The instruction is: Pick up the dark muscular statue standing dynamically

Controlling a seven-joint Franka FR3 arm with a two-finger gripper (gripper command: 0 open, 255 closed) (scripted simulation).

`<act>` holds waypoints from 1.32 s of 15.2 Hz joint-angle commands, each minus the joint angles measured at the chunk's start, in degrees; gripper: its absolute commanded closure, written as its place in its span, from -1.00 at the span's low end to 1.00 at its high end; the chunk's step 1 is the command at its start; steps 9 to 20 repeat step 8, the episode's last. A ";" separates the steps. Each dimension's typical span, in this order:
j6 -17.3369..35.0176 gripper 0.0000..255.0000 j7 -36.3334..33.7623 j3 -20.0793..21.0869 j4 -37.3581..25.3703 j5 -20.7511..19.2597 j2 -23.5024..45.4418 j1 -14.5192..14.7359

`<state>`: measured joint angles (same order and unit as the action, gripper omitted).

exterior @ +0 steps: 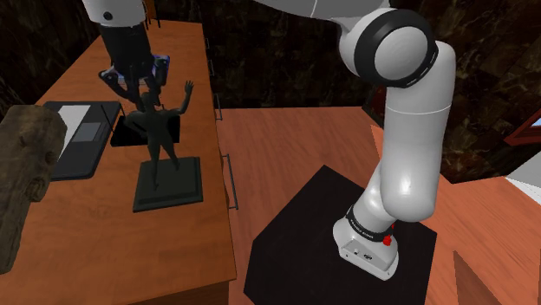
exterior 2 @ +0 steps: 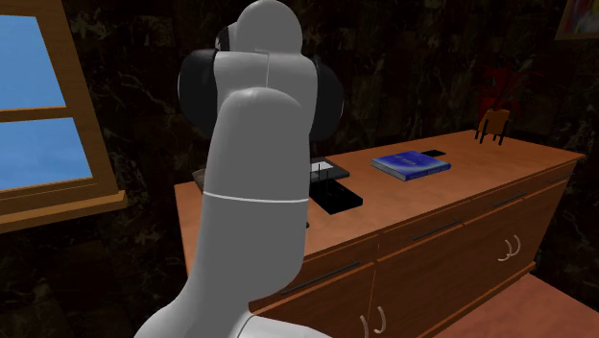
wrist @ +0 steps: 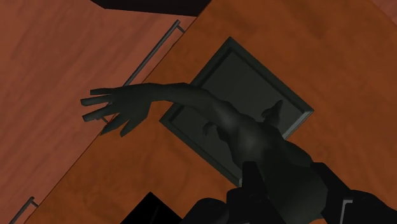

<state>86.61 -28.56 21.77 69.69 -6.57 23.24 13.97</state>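
Observation:
The dark grey-green statue (exterior: 160,130) of a muscular figure with one arm raised stands upright on its square base (exterior: 169,186) on the wooden sideboard (exterior: 104,251). My black gripper (exterior: 139,87) hangs straight above it, at the figure's head and shoulders. In the wrist view the statue (wrist: 254,137) lies right under the gripper (wrist: 292,191), its raised hand (wrist: 114,111) reaching away. The fingers (wrist: 252,181) stand apart on either side of the upper body, open. The base rests flat on the wood.
A flat black tray-like object (exterior: 82,134) lies behind the statue and a blue book (exterior 2: 411,164) beyond it. A rough brown block (exterior: 26,173) stands at the shoulder view's left. The sideboard's front edge with drawer handles (exterior: 230,182) runs beside the black stand (exterior: 303,251).

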 commanded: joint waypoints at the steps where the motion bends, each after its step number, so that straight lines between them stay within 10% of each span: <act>1: -1.65 1.00 0.04 0.00 -2.06 -0.13 0.34 0.22; 20: -6.83 1.00 -0.10 -0.02 -9.21 -0.82 2.33 1.35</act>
